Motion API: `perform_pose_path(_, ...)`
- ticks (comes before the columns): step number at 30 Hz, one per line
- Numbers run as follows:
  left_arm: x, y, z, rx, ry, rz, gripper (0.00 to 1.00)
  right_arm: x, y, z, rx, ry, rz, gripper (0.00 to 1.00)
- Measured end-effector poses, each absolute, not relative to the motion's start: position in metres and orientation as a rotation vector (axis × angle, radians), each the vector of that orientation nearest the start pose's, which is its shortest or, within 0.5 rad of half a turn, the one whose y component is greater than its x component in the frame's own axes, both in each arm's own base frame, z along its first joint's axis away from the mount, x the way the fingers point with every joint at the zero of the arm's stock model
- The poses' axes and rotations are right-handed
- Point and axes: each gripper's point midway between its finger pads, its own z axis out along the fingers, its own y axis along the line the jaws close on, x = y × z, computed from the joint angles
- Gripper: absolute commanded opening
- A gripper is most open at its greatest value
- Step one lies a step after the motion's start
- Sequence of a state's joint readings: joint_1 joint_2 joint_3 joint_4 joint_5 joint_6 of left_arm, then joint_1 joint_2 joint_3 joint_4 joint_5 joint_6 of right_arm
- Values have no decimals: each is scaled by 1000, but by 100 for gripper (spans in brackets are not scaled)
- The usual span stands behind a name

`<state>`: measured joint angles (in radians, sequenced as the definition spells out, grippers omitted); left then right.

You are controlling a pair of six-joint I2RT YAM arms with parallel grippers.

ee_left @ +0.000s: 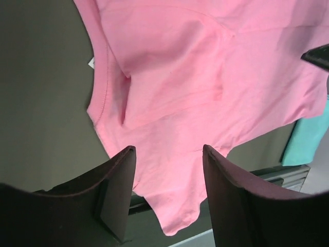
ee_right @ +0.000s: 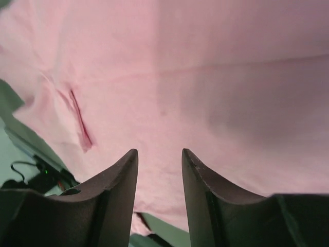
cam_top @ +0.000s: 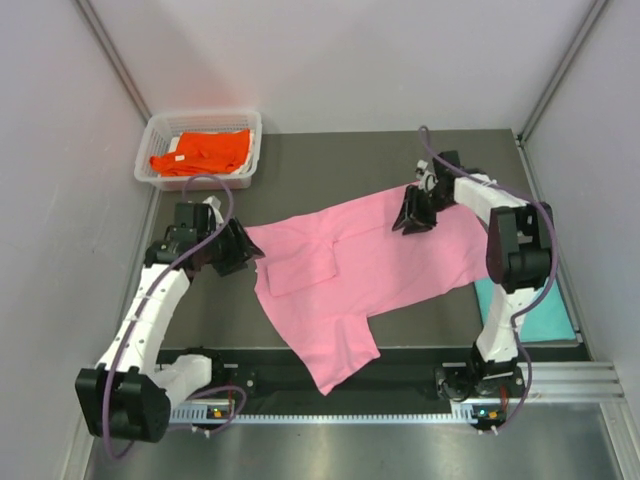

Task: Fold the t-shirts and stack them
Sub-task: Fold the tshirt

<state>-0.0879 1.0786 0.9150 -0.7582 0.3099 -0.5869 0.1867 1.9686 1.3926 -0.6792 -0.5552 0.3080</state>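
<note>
The pink t-shirt (cam_top: 360, 260) lies spread flat. The left gripper (cam_top: 243, 250) sits at its left edge and the right gripper (cam_top: 411, 216) over its far right part, both with jaws spread and holding nothing. Far-left of it, 1 orange t-shirt (cam_top: 200, 152) fills a basket (cam_top: 160, 128); a teal t-shirt (cam_top: 548, 318) lies just right.

Background stuff, for anyone curious: a white mesh basket (cam_top: 200, 182) sits in the upper left of the top view, right in the far corner of the dark grey worktop (cam_top: 340, 160) and tucked up against the left wall (cam_top: 50, 150). The walls are plain white. There's a grey metal strut (cam_top: 112, 58) running diagonally in the upper left and a second strut (cam_top: 568, 62) in the upper right. At lower right there's a slotted aluminium rail (cam_top: 570, 378), and along the bottom a brushed metal sheet (cam_top: 380, 452).
</note>
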Motion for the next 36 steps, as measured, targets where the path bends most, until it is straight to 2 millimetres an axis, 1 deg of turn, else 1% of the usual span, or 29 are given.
perform_pose_path(1, 252, -100, 160, -499, 2492, -676, 62, 376, 163, 61, 80, 2812, 872, 41)
perform_pose_path(3, 253, -100, 155, -509, 2473, -692, 63, 392, 152, 70, 114, 2770, 836, 43)
perform_pose_path(6, 263, -92, 134, -556, 2497, -647, 60, 413, 153, 88, 114, 2713, 801, 45)
perform_pose_path(8, 279, -84, 120, -578, 2501, -587, 56, 431, 155, 103, 123, 2659, 798, 45)
perform_pose_path(10, 298, -75, 108, -581, 2484, -521, 56, 449, 155, 115, 136, 2607, 794, 47)
perform_pose_path(12, 315, -68, 98, -576, 2461, -477, 58, 467, 150, 122, 167, 2566, 791, 47)
perform_pose_path(14, 331, -62, 88, -576, 2447, -447, 60, 485, 139, 126, 217, 2535, 789, 49)
perform_pose_path(16, 346, -56, 77, -583, 2454, -432, 61, 501, 122, 124, 280, 2517, 780, 54)
perform_pose_path(18, 358, -53, 65, -584, 2471, -421, 61, 512, 102, 118, 341, 2505, 767, 62)
perform_pose_path(20, 366, -48, 55, -590, 2486, -415, 62, 521, 74, 110, 414, 2498, 741, 69)
perform_pose_path(22, 371, -44, 47, -591, 2494, -410, 63, 527, 55, 103, 456, 2495, 719, 70)
perform_pose_path(23, 373, -44, 44, -585, 2495, -420, 63, 531, 43, 99, 475, 2490, 707, 73)
perform_pose_path(24, 375, -45, 43, -580, 2494, -431, 65, 535, 34, 97, 483, 2485, 695, 73)
perform_pose_path(26, 378, -47, 41, -565, 2491, -461, 66, 544, 19, 93, 480, 2473, 669, 74)
perform_pose_path(29, 385, -54, 38, -539, 2484, -514, 68, 560, 5, 87, 431, 2456, 620, 75)
perform_pose_path(32, 392, -60, 39, -519, 2471, -564, 65, 572, 0, 80, 379, 2451, 587, 74)
perform_pose_path(34, 395, -62, 39, -516, 2468, -582, 60, 579, -2, 74, 352, 2450, 574, 72)
perform_pose_path(36, 397, -64, 37, -517, 2469, -596, 49, 582, -4, 64, 333, 2458, 562, 69)
